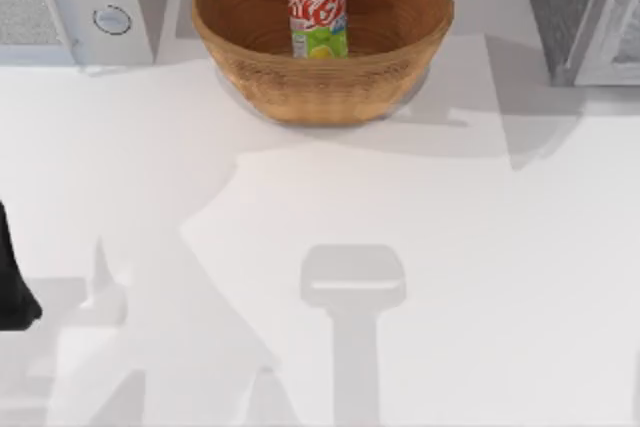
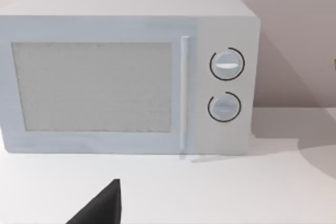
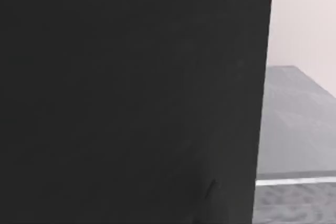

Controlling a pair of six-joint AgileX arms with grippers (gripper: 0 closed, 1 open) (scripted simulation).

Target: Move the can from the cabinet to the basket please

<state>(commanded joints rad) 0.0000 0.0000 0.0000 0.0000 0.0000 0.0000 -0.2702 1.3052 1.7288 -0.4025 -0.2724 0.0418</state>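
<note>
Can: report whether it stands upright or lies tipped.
Upright: the can stands inside the basket, silver top up.

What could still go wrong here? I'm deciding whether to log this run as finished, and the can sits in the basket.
The can stands upright in the basket with no gripper on it, so a knock to the basket might tip it. The left arm sits at the table's left edge; a careless sweep toward the microwave could hit it. The right wrist view is mostly dark, with the cabinet beside it, so that arm may be close to it.

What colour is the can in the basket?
Red with white script and a green-yellow patch; the can shows best in the top view.
</note>
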